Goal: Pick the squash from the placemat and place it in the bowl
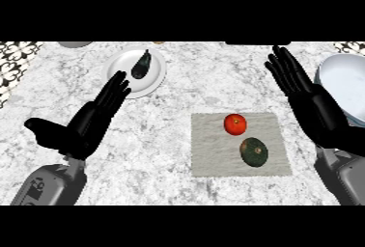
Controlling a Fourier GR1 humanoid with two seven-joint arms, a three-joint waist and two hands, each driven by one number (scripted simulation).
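no readable labels. marble counter point(178, 91). squash point(253, 152) on placemat point(214, 154), beside tomato point(236, 124). bowl point(342, 87) right of placemat. my left hand point(89, 123) and right hand point(310, 99) both released, grasping nothing.

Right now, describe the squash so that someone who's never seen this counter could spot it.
Find the pale placemat on the marble counter. Two things lie on it. The squash is the dark green oval nearer its front right corner, below the red tomato.
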